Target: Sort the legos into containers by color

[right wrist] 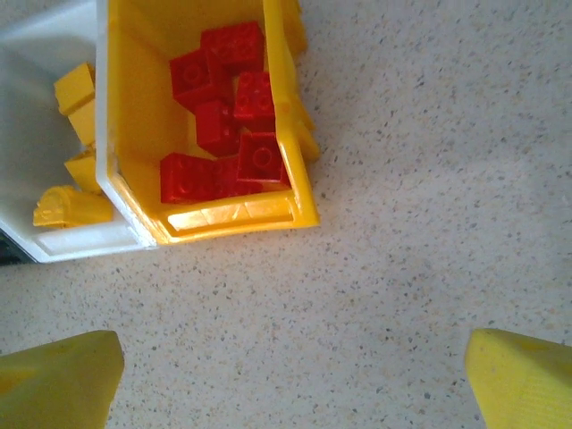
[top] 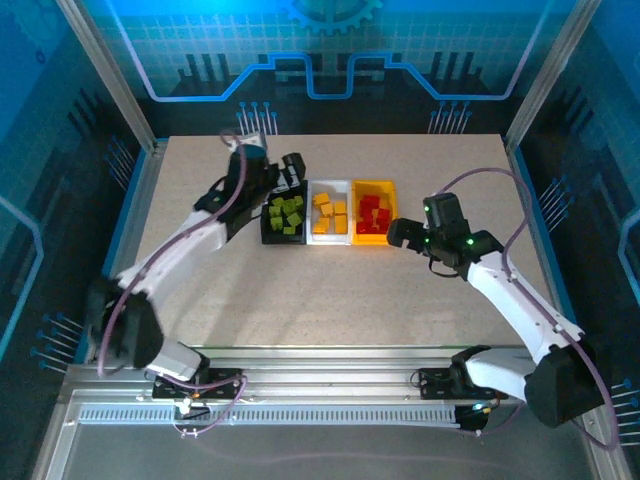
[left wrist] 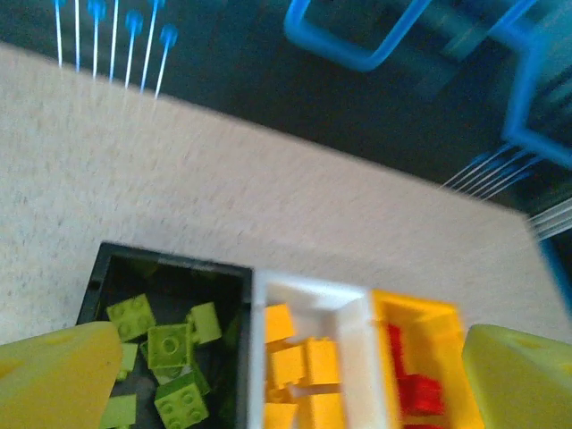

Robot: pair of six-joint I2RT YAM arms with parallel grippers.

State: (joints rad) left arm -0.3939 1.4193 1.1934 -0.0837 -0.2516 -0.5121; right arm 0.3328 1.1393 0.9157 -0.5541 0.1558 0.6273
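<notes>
So, left gripper: its yellow padded fingers are spread wide with nothing between them. It hangs over the row of bins, left of centre in the top view. A low pull-back could catch a rim and drag the whole row.
Black rectangular plastic bin: leftmost in the row, it holds the lime green plastic blocks in a loose heap. A knock might tip one out.
White rectangular plastic bin: middle of the row, touching both neighbours, it holds the yellow-orange plastic blocks. Any shove would carry through it to the others.
Yellow rectangular plastic bin: rightmost, it holds the red plastic blocks piled toward one end. It looks light enough to slide.
Right gripper: its fingers are parted and empty over the speckled beige table, just right of the yellow bin's corner. A leftward swing would strike that corner.
Progress: every block I can make out lies in its own colour's bin, so the sorting looks done. The danger left is spilling.
</notes>
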